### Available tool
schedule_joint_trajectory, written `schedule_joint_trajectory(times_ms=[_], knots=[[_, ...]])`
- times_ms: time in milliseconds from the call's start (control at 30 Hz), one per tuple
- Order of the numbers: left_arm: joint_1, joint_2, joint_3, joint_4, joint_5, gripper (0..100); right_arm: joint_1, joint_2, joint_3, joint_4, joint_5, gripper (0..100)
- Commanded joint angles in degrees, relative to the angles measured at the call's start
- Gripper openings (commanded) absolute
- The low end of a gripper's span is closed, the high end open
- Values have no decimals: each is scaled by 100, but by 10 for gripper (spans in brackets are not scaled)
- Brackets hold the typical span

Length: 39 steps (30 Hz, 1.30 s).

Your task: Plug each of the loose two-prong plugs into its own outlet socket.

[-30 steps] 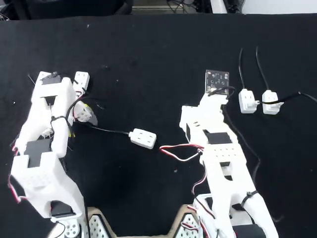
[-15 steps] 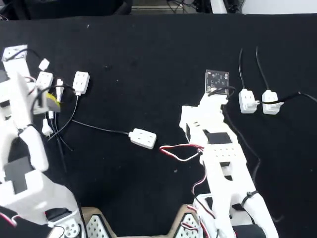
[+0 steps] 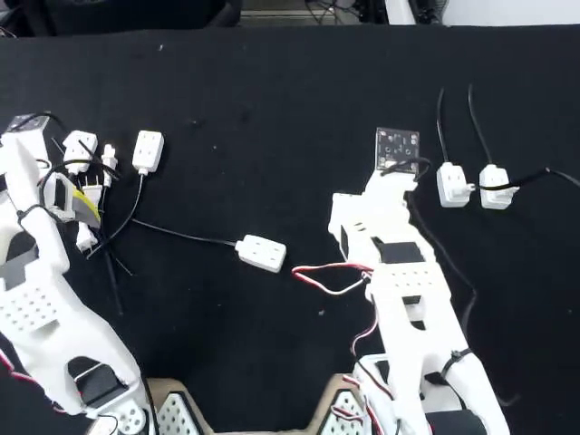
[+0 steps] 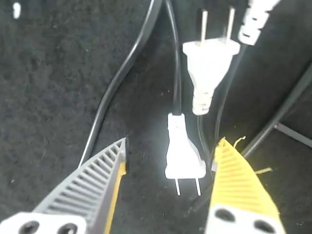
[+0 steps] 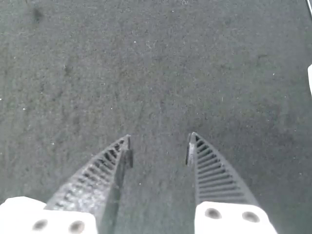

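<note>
Two white plastic two-prong plugs [image 4: 184, 161] lie loose under my left gripper [image 4: 173, 142], fingers wide; my right gripper [image 5: 158, 144] gapes empty; white oblong socket [image 3: 261, 253] unfilled.

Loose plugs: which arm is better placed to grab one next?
Left. The left tool, open, frames a small white plug on the table, with a second plug just beyond. The right tool, also open, hangs over bare black cloth.
</note>
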Motion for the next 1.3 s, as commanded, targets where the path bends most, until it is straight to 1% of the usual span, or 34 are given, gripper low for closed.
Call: schedule_joint_trajectory(times_ms=[0,100,267,333,500,567,667,733,833,900,1100,1167,1267], knots=[[-110,167,-629,35,-53,288,53,-4,-145,-123,-62,166],[-277,334,-866,35,-79,288,53,-4,-145,-123,-62,166],[-418,545,-971,35,-774,288,53,-4,-145,-132,-62,166],[-470,571,-971,35,-932,288,53,4,-136,-141,-62,166],[-611,607,-936,70,-985,288,53,4,-136,-141,-62,166],[-681,563,-980,440,-1020,288,53,4,-136,-141,-62,166],[-752,554,-1147,1345,-1582,288,53,4,-136,-149,-62,166],[-752,624,-1341,1785,-1802,288,44,4,-136,-149,-62,166],[-725,624,-1376,1776,-1793,288,-105,4,-119,-141,-62,166],[-699,624,-1358,1600,-1793,288,-185,4,-119,-132,-62,166],[-646,712,-1174,1530,-1793,287,-176,4,-119,-123,-62,166],[-646,765,-1059,1503,-1793,259,-176,4,-119,-123,-62,166],[-593,958,-919,1495,-1785,184,-176,4,-119,-123,-62,166]])
